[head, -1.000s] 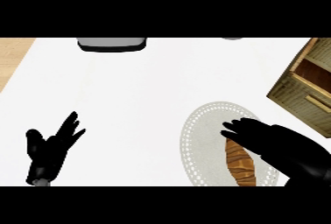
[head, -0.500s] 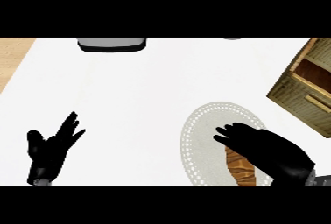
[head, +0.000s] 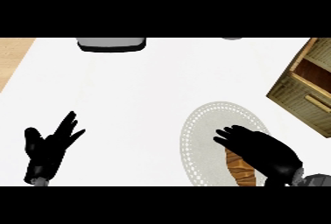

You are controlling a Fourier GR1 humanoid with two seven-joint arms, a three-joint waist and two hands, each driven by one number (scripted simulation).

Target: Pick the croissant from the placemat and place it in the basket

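A brown croissant point(head: 241, 170) lies on the round pale placemat point(head: 200, 131) at the lower right of the counter. My right hand point(head: 262, 150) is directly over it, fingers stretched out to the left across it and hiding most of its upper part. Whether the fingers touch the croissant cannot be told. The woven basket point(head: 304, 87) stands at the right edge, beyond the placemat. My left hand point(head: 48, 146) rests open at the lower left, fingers pointing up, far from both.
A grey and black appliance point(head: 111, 43) sits at the counter's far edge, top, left of centre. A wooden floor strip point(head: 14, 54) shows past the counter's left edge. A small grey object point(head: 231, 38) peeks in at the top.
My right hand has slid left and lower over the croissant, now covering more of it. The left hand has stayed still.
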